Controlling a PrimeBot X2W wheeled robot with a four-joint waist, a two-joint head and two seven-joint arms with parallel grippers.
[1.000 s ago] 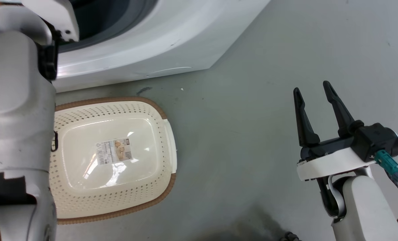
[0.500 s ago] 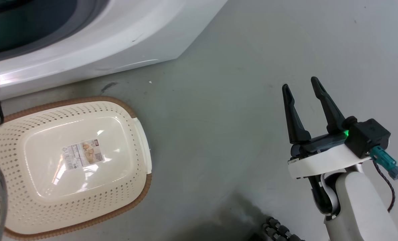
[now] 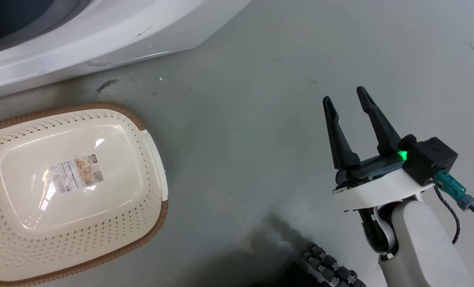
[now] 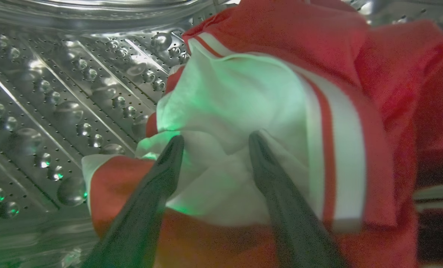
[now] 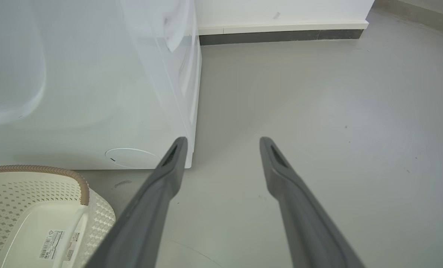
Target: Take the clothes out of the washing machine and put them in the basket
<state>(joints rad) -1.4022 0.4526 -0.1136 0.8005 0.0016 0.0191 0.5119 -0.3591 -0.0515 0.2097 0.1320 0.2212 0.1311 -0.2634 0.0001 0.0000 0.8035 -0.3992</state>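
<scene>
The clothes [image 4: 281, 56], red fabric with white panels and stripes, lie bunched in the washing machine's perforated steel drum [image 4: 57, 93]. My left gripper [image 4: 214, 139] is inside the drum, open, its two fingertips pressed into a white fold that sits between them. The washing machine [image 3: 101, 36] is the white body at the head view's top left and also appears as the washing machine [image 5: 94, 93] in the right wrist view. The cream basket [image 3: 153, 223] with its brown rim stands on the floor before it, holding nothing but a label; the basket [image 5: 20, 186] shows again bottom left. My right gripper [image 3: 344, 97], [image 5: 223, 141] hovers open over bare floor.
Grey floor [image 3: 260, 119] spreads between the basket and my right arm. A black ridged part [image 3: 328, 267] sits at the head view's bottom edge. A wall with a dark baseboard [image 5: 281, 36] runs behind the machine.
The head camera has swung, shifting basket and machine leftward in the picture. My left forearm has left the head view. The right gripper stays open.
</scene>
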